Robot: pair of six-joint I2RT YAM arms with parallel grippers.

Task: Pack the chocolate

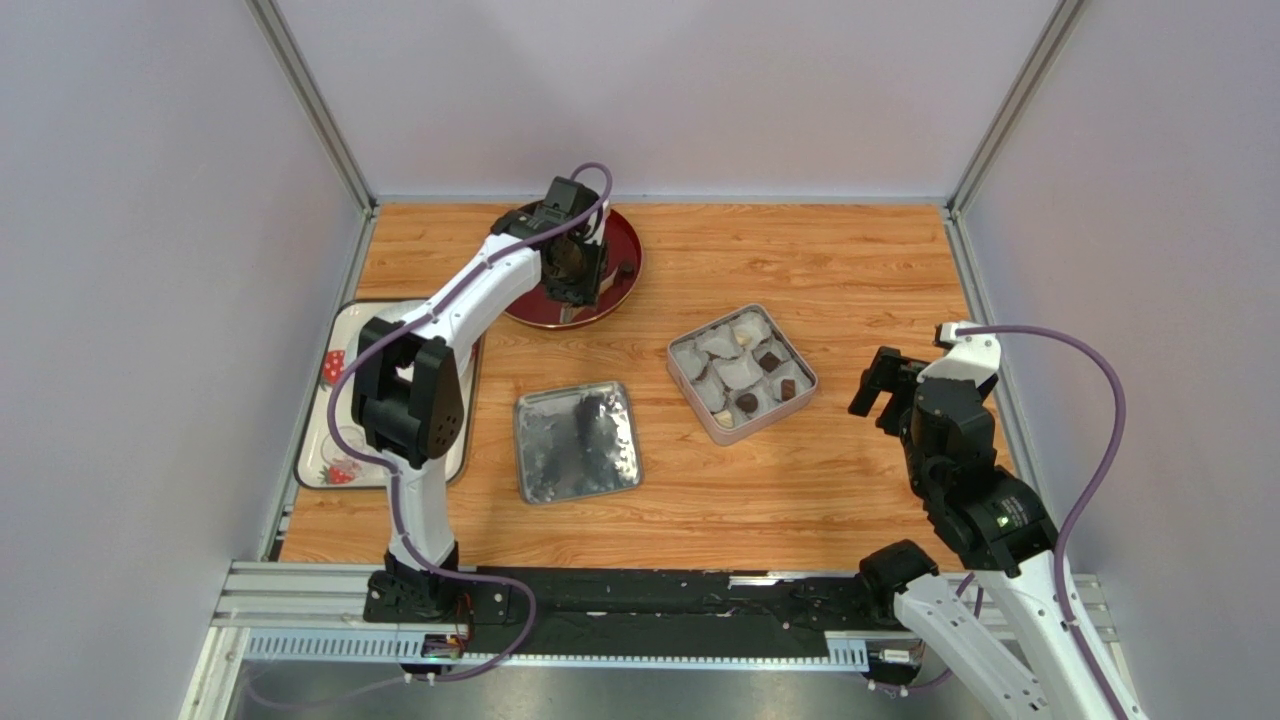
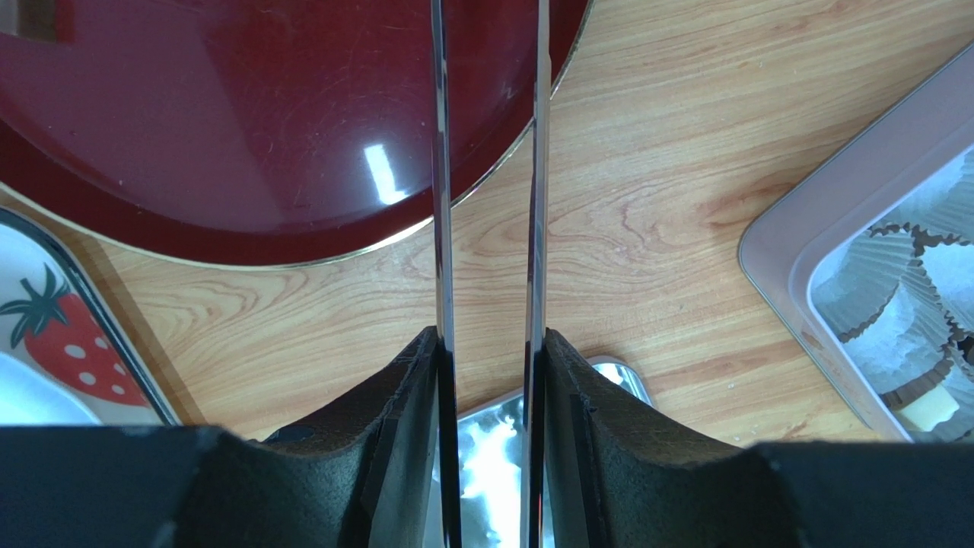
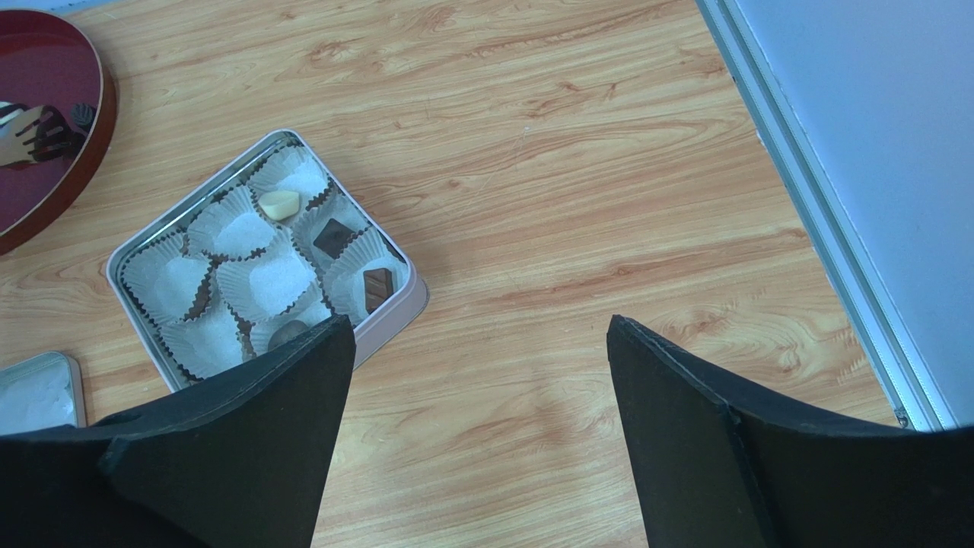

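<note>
Wood-grain table boxed in by grey walls, and I'm watching all three feeds. Partway through, I'd say. The open tin sits right of centre, and I count five pieces of chocolate in its white liner cups: two cream, three dark. The other cups look empty, so roughly half the packing is left. The lid lies apart on the table, left of the tin, so closing is not yet done either.

Left gripper is out over the red plate at the far left. Its fingers stand close together with only a narrow slit between them, gripping metal tongs (the tongs' tips run off the top of my wrist feed), so I can't tell whether they pinch a piece. Small cream and dark shapes show on the plate in the right wrist view, too small to name.

Right gripper hangs near the tin's right side, jaws spread wide, holding nothing.
</note>
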